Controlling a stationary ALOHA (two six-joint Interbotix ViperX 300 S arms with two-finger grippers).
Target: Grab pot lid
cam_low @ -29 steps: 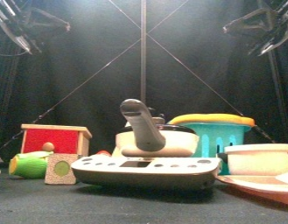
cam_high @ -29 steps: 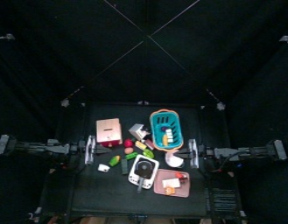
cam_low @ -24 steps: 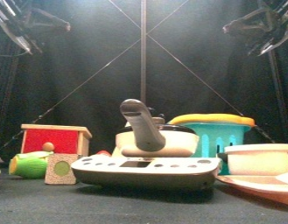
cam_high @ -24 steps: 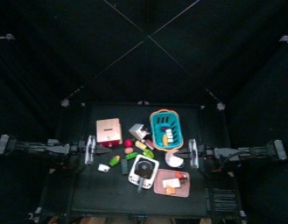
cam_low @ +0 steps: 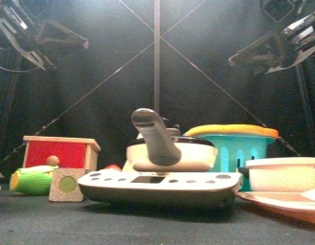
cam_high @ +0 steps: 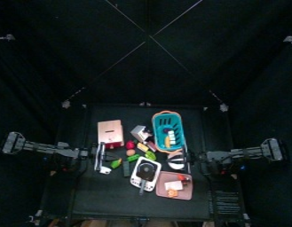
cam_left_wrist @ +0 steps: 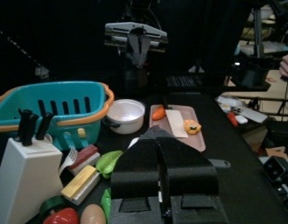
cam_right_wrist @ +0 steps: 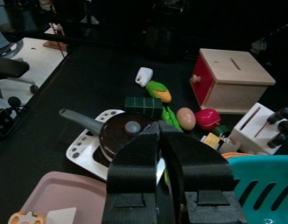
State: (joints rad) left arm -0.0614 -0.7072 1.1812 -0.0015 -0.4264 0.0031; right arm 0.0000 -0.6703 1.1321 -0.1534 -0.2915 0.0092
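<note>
The left gripper (cam_left_wrist: pixel 165 166) was closed and empty, raised at the left side of the table (cam_high: pixel 82 182). The right gripper (cam_right_wrist: pixel 168 166) was nearly closed, holding nothing, raised at the right side. The pot lid (cam_right_wrist: pixel 129 128) sat on a cream-white pot (cam_right_wrist: pixel 125 142) on a white stove (cam_right_wrist: pixel 94 150), ahead of and below the right gripper. Beyond the left gripper lay a teal basket (cam_left_wrist: pixel 52 103), a white bowl (cam_left_wrist: pixel 126 115) and a pink board (cam_left_wrist: pixel 179 125). A red box (cam_right_wrist: pixel 231 79) stood beyond the pot.
</note>
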